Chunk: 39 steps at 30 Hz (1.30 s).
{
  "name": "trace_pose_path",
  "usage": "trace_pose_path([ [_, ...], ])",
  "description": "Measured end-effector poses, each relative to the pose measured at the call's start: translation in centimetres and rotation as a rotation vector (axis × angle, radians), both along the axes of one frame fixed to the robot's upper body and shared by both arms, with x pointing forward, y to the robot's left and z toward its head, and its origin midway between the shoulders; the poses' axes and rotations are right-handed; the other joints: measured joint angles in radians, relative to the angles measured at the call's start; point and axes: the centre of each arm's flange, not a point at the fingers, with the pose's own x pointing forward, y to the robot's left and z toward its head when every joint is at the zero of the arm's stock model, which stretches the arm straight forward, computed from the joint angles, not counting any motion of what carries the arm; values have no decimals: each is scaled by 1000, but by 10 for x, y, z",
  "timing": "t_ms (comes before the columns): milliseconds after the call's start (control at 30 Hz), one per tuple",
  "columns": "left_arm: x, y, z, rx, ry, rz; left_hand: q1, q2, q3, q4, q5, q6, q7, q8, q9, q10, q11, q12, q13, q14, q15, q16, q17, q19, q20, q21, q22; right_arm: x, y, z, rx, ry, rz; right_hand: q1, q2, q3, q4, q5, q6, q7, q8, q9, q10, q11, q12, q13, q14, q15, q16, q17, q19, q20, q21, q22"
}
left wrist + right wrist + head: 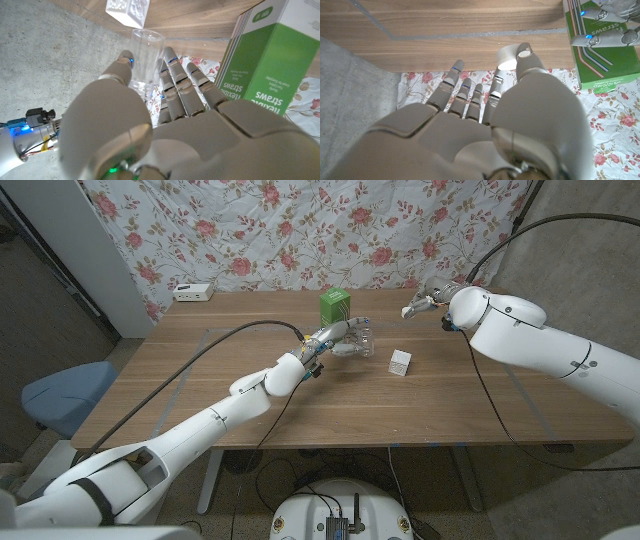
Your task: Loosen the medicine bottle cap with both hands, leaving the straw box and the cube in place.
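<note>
On the brown wood-grain tabletop (200, 395), the left robot hand (335, 340) wraps its smooth grey fingers (172, 75) around a clear plastic medicine bottle (360, 340), which is held up above the middle of the tabletop, just in front of the green cardboard straw box (335, 306). In the left wrist view the transparent cylindrical bottle (146, 55) shows an open round rim with no cap on it, held between the thumb and the other fingers, with blue lights glowing at the fingertips.

The straw box stands upright, rectangular, with a green top; its glossy green side (280, 55) carries white lettering reading "flexible straws".

The small white cube (400, 363) with a patterned, embossed-looking surface rests on the tabletop, near the bottle on the robot's right and apart from it. A corner of it (129, 11) appears past the bottle in the left wrist view.

The right robot hand (425, 300) is raised above the far right part of the tabletop, well apart from the bottle, pinching a small white round cap (408, 311) between thumb and fingers. In the right wrist view the pale, smooth disc-shaped cap (509, 56) sits against the thumb tip and a finger.

A floral cloth (300, 230) with pink roses hangs behind the tabletop, and a white power strip (193, 291) lies at the far left corner.
</note>
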Motion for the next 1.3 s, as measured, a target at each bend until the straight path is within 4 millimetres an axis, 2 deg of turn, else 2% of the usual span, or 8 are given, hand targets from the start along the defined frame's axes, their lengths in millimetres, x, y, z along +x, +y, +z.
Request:
trace_pose_path([
  [367, -12, 11, -8, -7, 2, 32, 0, 0, -1, -1, 0, 0, 0, 0, 0, 0, 0, -3, 0, 0, 0, 0, 0, 0, 0, 0, 0, 0, -4, -5, 11, -15, -20, -2, 2, 0, 0, -2, 0, 0, 4, 4, 6, 5, 0, 0, 0, 0, 0, 0, 5, -5, 0, 0],
  [800, -28, 29, -18, -19, -15, 84, -3, -3, -1, -1, 2, 0, 0, 0, 0, 0, 0, 1, 1, 0, 0, 0, 0, 0, 0, 0, 0, 1, 1, -12, 12, -35, -25, -8, -3, -4, -4, -2, 11, 0, 4, 4, 22, 0, 0, 0, 18, -18, 8, 0, 13, -13, 0, 0],
  [1067, -36, 44, -22, -30, -35, 125, -5, -6, -1, -1, 2, 9, -2, 0, 0, 0, 0, 1, 0, 0, 0, 0, 0, 0, 0, 0, 0, 7, 4, -16, 11, -57, -23, -8, -3, -5, -5, -4, 13, -2, 8, 4, 27, -5, 0, 0, 21, -22, 8, 0, 22, -22, 0, 0],
  [1300, -41, 57, -25, -44, -55, 170, -5, -5, -1, -1, 2, 9, -2, 0, 0, 0, 0, 1, 0, 0, 0, 0, 0, 0, 0, 0, 0, 21, 2, -25, 24, -64, -35, -10, 0, -2, -9, -5, 13, -2, 8, 4, 32, -11, 8, 0, 23, -23, 8, 0, 23, -23, 0, 0],
])
